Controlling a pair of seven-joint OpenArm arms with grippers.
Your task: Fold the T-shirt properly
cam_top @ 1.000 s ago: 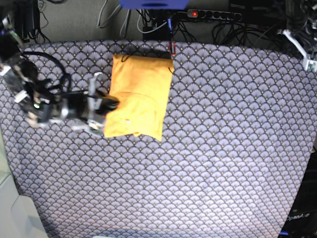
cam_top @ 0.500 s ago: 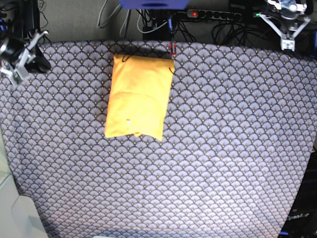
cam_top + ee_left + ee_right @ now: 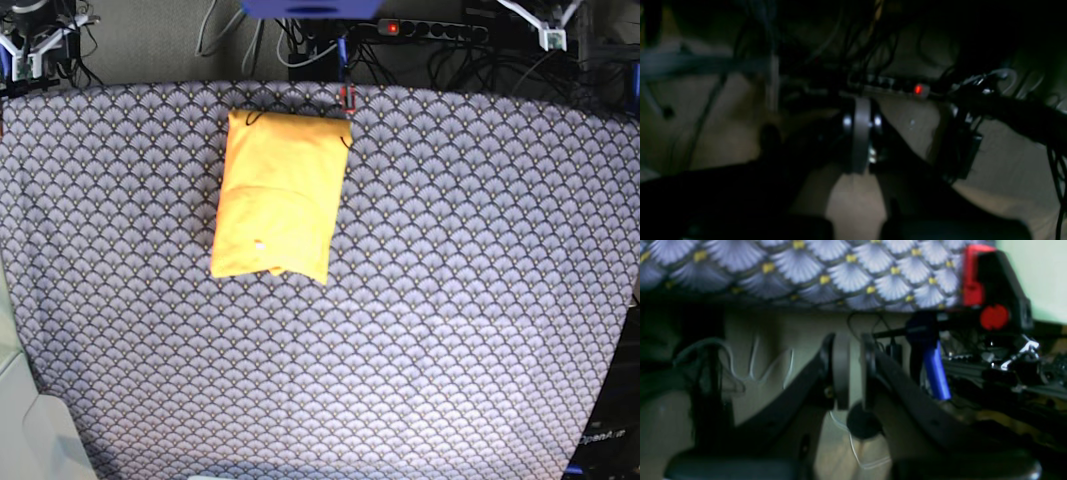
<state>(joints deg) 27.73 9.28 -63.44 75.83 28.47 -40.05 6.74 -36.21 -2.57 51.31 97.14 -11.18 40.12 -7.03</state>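
The T-shirt point(image 3: 278, 195) lies folded into a yellow-orange rectangle on the back left part of the patterned tablecloth point(image 3: 450, 300), with nothing touching it. My right gripper point(image 3: 33, 47) is pulled back beyond the table's far left corner. In the right wrist view, the right gripper point(image 3: 855, 366) has its jaws a narrow gap apart, nothing between them, below the cloth's edge point(image 3: 840, 270). My left gripper point(image 3: 548, 28) sits off the far right edge. The dark left wrist view shows the left gripper point(image 3: 860, 133) with its jaws pressed together and empty.
A power strip point(image 3: 430, 28) with a red light and many cables run behind the table. A small red clip point(image 3: 347, 97) sits at the back edge by the shirt's corner. A red and black clamp point(image 3: 990, 290) grips the table edge.
The right arm has left the shirt's left edge and drawn back to the far left corner. The left arm moved further out of view at the far right. The shirt has not moved.
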